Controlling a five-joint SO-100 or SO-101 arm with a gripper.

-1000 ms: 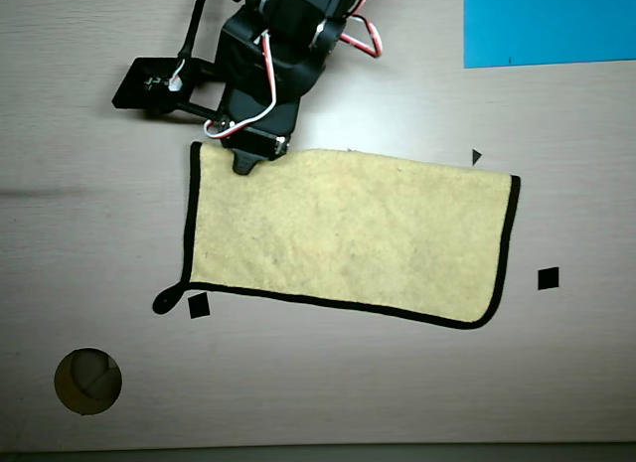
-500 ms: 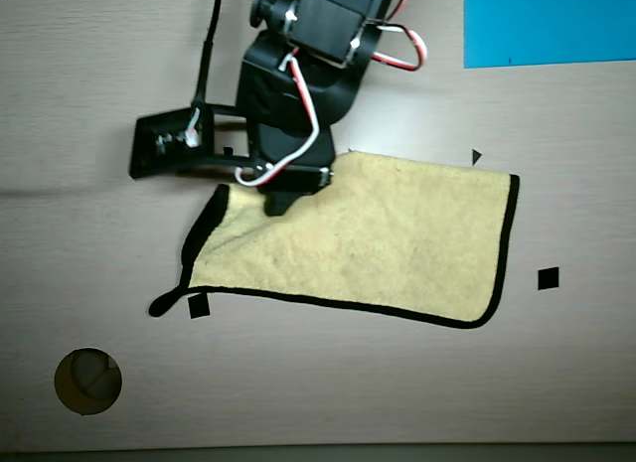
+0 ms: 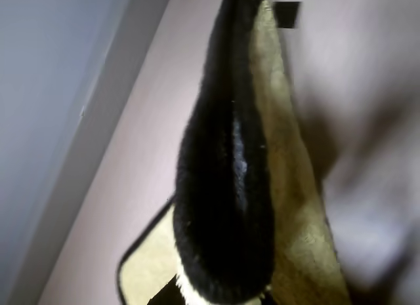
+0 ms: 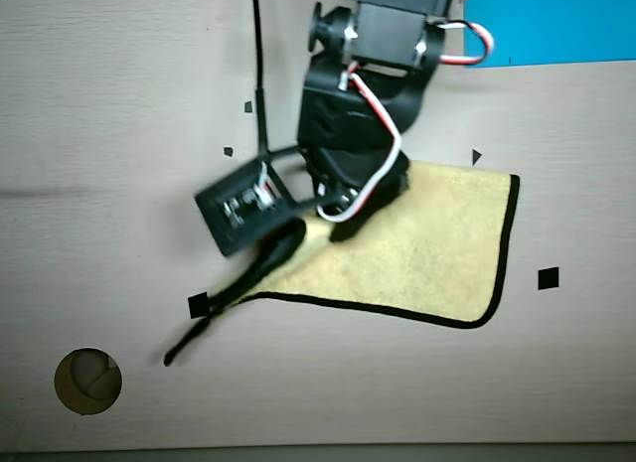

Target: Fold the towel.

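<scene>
Surface point(image 4: 119, 104): pale wood-grain top filling the overhead view; it carries everything else
Towel point(image 4: 437, 243): pale yellow fuzzy cloth with thin black edge trim, lying right of centre in the overhead view; its right half is flat with the trim running down the right edge and along the bottom – its left part is lifted and bunched under the arm, the black-trimmed edge drawn into a dark strip that trails down-left to a thin tail near the small black square. In the wrist view the towel point(image 3: 289, 187) hangs close to the lens, a dark fuzzy fold in front and yellow cloth beside it
Arm point(image 4: 358, 94): black, with red and white wires, reaching down from the top edge over the towel's upper left part
Gripper point(image 4: 338, 219): closed on the towel's raised left portion; fingertips mostly hidden by cloth and the arm body
Blue sheet point(image 4: 556, 25): flat, bright blue, top right corner, apart from the towel
Round hole point(image 4: 87, 381): lower left of the surface
Black square markers point(image 4: 548, 278): one right of the towel, one at its lower left
</scene>
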